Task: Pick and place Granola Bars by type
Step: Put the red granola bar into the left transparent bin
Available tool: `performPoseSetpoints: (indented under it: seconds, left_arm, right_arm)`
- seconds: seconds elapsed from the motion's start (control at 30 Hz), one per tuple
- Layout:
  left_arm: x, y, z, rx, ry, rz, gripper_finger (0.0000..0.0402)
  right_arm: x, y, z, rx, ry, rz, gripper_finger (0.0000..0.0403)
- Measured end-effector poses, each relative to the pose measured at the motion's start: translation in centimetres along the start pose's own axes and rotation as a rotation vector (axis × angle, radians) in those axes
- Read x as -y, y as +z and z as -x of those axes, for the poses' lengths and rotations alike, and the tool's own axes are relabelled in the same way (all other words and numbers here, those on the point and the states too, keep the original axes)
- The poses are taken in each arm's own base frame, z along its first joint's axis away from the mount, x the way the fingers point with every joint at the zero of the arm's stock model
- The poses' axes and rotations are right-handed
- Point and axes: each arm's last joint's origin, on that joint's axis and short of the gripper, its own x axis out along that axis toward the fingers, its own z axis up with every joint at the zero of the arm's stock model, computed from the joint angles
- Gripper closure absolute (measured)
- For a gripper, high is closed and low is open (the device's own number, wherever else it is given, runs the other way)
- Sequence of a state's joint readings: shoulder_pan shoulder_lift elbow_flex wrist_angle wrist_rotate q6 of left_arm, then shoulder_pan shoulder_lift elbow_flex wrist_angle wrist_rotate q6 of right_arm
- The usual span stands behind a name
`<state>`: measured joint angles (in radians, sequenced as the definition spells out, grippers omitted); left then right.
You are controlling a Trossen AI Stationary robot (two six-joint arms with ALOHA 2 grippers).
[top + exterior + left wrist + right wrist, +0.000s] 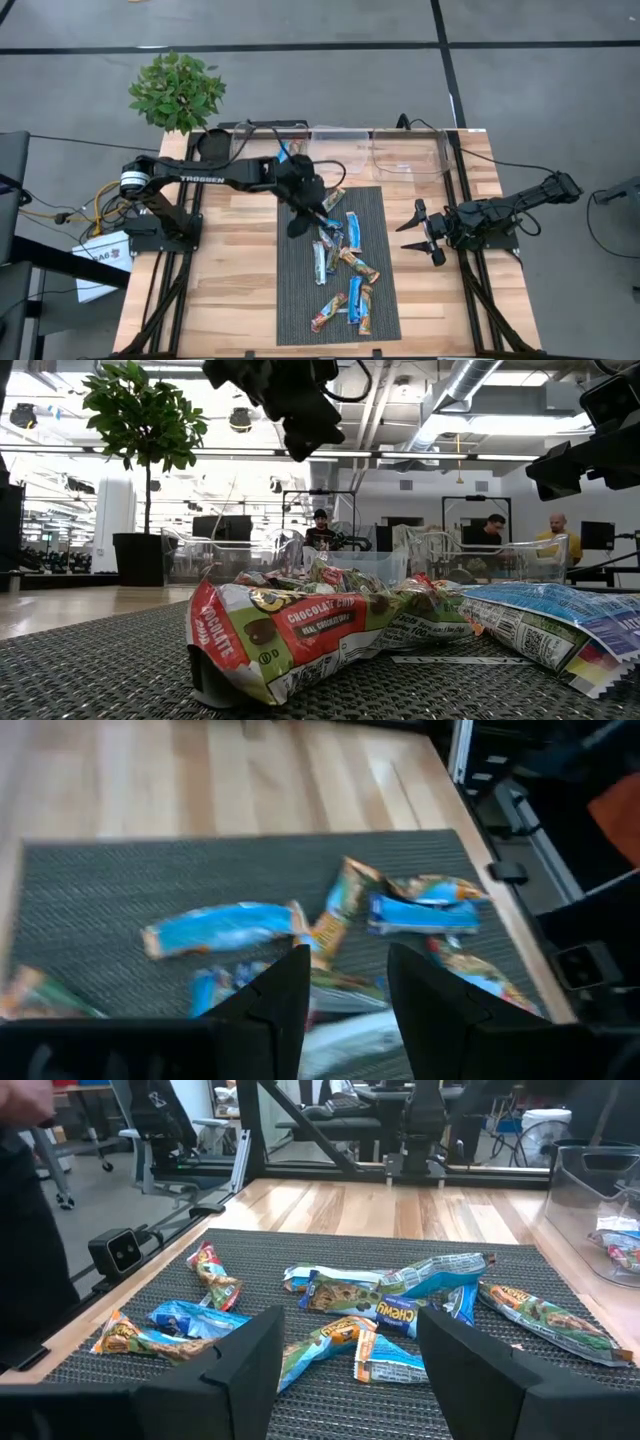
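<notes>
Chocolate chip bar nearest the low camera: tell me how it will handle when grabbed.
The chocolate chip bar looks crumpled and puffy, so its wrapper will probably give and crinkle. The shiny film may slip. It lies flat, so it is unlikely to roll.

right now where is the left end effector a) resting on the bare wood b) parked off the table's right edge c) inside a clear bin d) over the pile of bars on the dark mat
d: in the high view the left end effector hangs above the upper-left part of the dark mat, by the granola bars, and its wrist view looks down on them.
</notes>
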<state>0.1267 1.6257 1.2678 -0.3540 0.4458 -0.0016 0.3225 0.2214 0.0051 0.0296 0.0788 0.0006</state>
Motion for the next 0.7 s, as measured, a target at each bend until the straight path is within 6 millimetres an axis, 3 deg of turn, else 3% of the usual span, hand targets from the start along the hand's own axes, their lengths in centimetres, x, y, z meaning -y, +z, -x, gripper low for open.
performPoseSetpoints:
  seconds: [0.27,0.5,0.7]
  left_arm:
    - [3.6,-0.3,-1.6,-0.020,0.059,0.271,0.0273]
    - [7.0,-1.0,-3.2,-0.043,0.077,0.636,0.0273]
    - [9.4,-1.7,-3.8,0.001,0.196,0.884,0.0273]
  right_arm:
    - [0.0,0.0,0.0,0.000,0.000,0.000,0.0182]
    - [0.0,0.0,0.0,0.000,0.000,0.000,0.0182]
    - [0.0,0.0,0.0,0.000,0.000,0.000,0.0182]
